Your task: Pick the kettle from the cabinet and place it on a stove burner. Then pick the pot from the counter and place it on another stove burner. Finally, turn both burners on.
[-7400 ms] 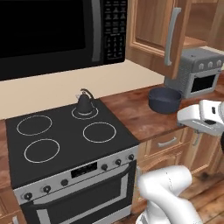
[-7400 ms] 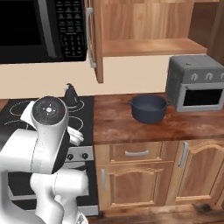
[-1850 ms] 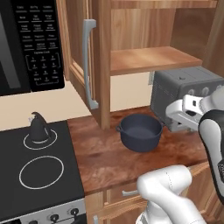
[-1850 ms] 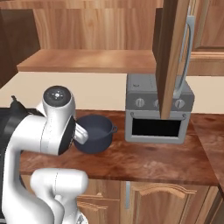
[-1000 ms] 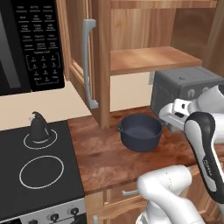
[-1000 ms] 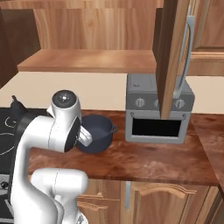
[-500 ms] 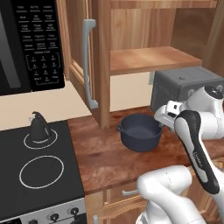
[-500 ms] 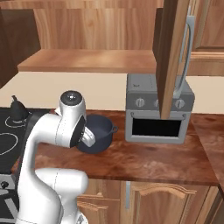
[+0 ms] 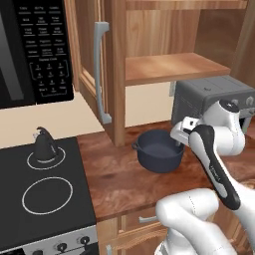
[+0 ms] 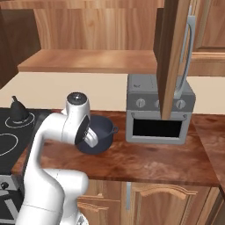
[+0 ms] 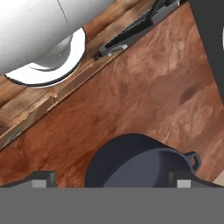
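The kettle (image 9: 44, 144) sits on a back stove burner (image 9: 46, 157), so that part looks done, and now I am going for the pot (image 9: 158, 150). The pot stands on the counter (image 9: 117, 174), between the stove and the grey toaster oven (image 9: 211, 97), just under the open cabinet (image 9: 164, 67). My gripper (image 9: 182, 133) hangs just above the right side of the pot, and its jaws are wide apart with nothing in them. In the hand view I see the pot (image 11: 140, 162) low down, with one small handle (image 11: 194, 159) sticking out to the side. To do this well, I think I should line the gripper up over the rim, so one finger goes inside the pot and one goes outside. Then I go down slowly and squeeze on the wall of the pot. The toaster oven is near, so I must be careful not to bump it. I should lift straight up and keep the pot flat on the way to another burner (image 9: 48, 195).
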Available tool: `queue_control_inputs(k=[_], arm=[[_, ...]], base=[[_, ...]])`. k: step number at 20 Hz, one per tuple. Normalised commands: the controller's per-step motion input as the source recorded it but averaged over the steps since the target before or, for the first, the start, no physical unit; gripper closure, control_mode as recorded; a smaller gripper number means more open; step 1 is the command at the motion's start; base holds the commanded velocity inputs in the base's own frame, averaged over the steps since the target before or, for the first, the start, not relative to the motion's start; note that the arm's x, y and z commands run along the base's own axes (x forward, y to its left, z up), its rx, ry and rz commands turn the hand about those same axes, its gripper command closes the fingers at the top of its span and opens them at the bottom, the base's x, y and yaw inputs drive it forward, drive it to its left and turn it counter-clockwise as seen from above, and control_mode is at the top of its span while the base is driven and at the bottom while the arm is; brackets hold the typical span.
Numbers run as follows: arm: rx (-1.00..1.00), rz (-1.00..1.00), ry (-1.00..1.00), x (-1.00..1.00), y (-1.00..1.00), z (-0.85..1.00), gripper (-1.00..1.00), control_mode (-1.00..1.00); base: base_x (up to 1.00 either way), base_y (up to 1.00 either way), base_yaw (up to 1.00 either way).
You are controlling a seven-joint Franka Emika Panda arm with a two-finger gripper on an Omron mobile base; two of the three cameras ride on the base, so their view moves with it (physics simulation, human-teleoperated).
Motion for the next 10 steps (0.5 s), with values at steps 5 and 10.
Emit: queue_control_inputs(k=[5, 10], arm=[[0.0, -0.03, 0.07, 0.3, 0.0, -0.27, -1.0, -1.0], [0.0, -0.03, 0.07, 0.26, -0.01, -0.3, -1.0, -1.0]], base=[[0.0, 0.0, 0.0], [0.0, 0.0, 0.0]])
